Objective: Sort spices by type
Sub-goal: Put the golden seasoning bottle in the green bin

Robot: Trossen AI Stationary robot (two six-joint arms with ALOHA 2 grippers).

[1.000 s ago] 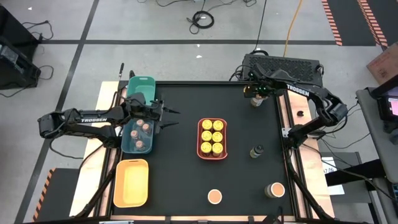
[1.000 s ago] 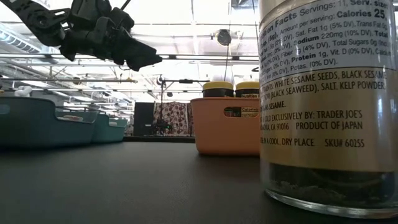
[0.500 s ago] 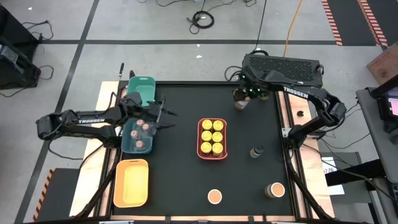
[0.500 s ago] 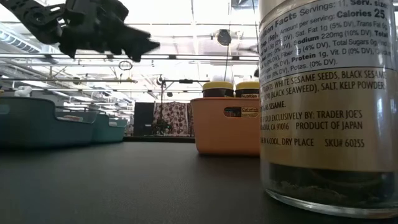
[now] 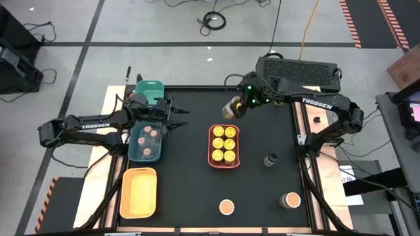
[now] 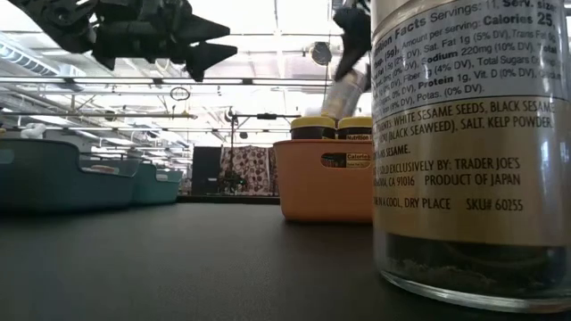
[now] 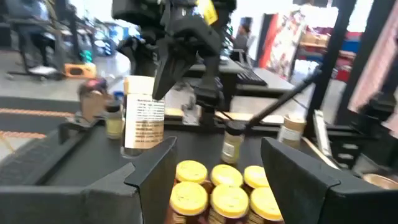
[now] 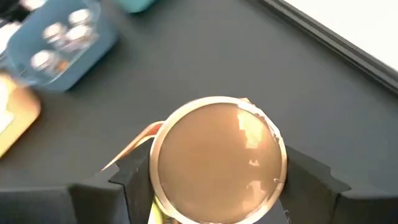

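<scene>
Your tan-lidded jar (image 8: pixel 217 158) sat clamped in the right pincer (image 5: pixel 231 109), lifted clear of the worktop (image 5: pixel 190 183). A second before, that pincer hung at the far right corner; it had since swung toward the coral tray (image 5: pixel 213 160) just below it. Your left pincer (image 5: pixel 176 118) hovered open, empty, beside the teal tray (image 5: pixel 134 154).

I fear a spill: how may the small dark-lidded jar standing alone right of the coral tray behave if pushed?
The dark-lidded jar looks tall for its narrow base, so a high push would probably tip it. Being round, it would likely roll afterwards. It seems rigid, perhaps glass, so possibly fragile.
</scene>
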